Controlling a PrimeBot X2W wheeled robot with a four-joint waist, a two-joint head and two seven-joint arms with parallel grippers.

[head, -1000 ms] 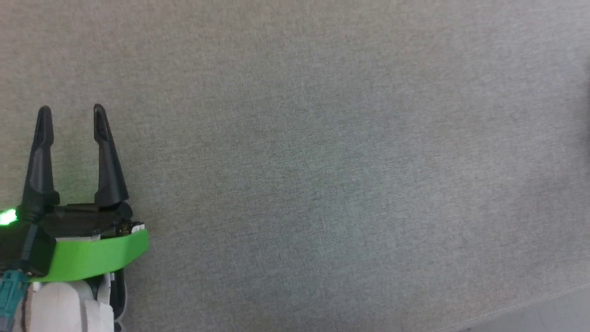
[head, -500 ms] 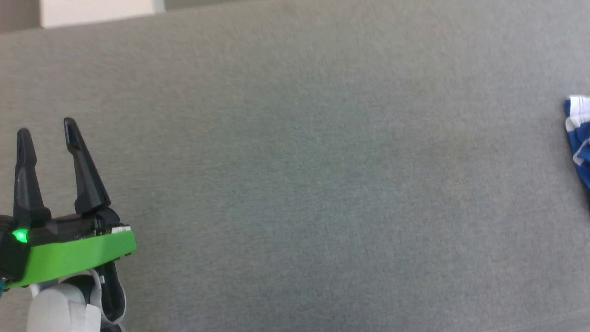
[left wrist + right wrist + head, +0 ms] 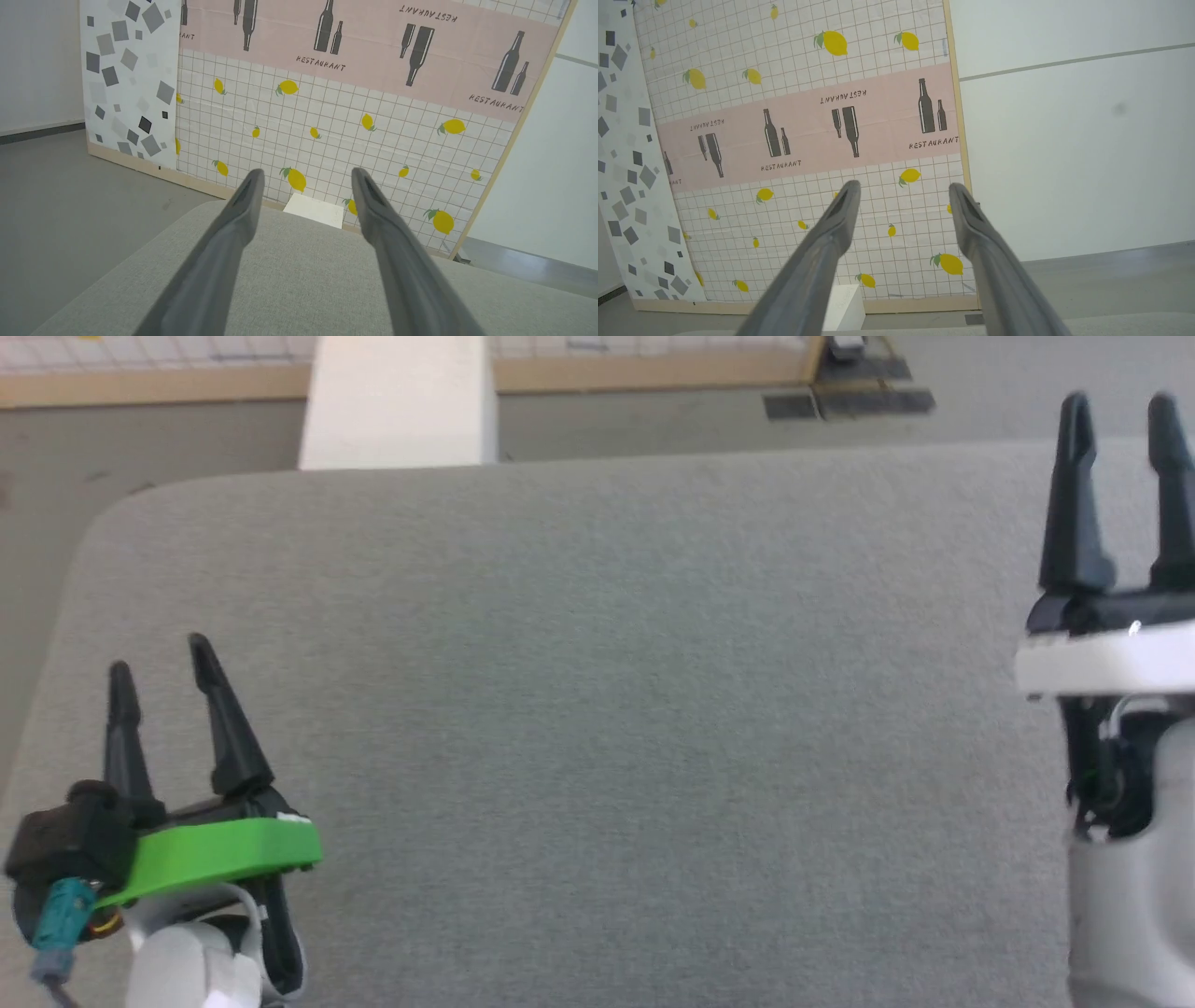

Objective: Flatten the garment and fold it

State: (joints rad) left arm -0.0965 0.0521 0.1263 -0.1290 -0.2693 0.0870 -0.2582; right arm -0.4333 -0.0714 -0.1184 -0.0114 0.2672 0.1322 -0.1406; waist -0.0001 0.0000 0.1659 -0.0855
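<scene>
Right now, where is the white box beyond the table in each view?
Head view: white box top, left of centre, past the table edge.
Left wrist view: box at centre, beyond the table edge.
Right wrist view: box at bottom, left of centre.
Shared landmark: the wooden strip behind the box.

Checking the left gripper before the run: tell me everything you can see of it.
The left gripper has two long dark tapered fingers, spread apart, holding nothing, above a bright green band. It sits at the head view's lower left over the grey fabric surface; contact is unclear.
</scene>
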